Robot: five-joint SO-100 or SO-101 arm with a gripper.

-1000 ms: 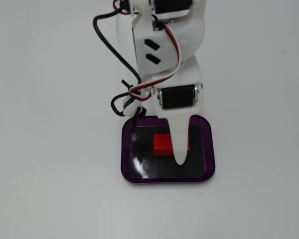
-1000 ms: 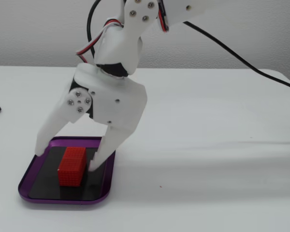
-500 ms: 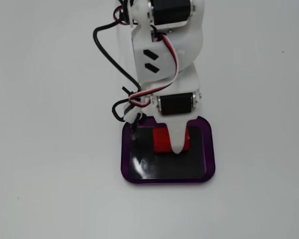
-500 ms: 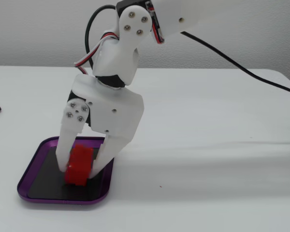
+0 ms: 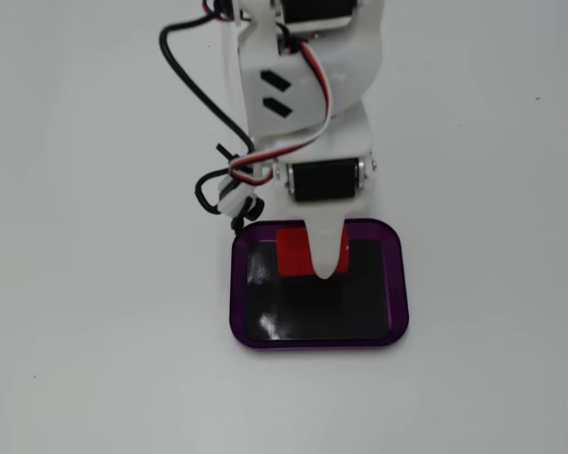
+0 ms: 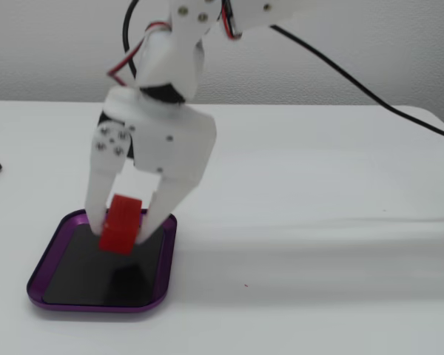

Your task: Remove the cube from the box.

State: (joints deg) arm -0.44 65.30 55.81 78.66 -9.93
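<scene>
The gripper pinches the cube between its two white fingers, one finger pressed against the cube's left face and the other against its right face in the side-on fixed view. The red cube hangs tilted, its lower end clear of the glossy black floor of the box, with a faint dark reflection on the floor beneath it. In the fixed view from above, the gripper points down over the rear half of the box, and one tapering white finger covers the middle of the cube, so red shows on both sides of the finger, more on its left; from this angle it is hard to tell how far the cube sits above the floor. The purple-rimmed box lies flat on the white table. Black, red and white cables loop beside the wrist, above the box's rear left corner.
</scene>
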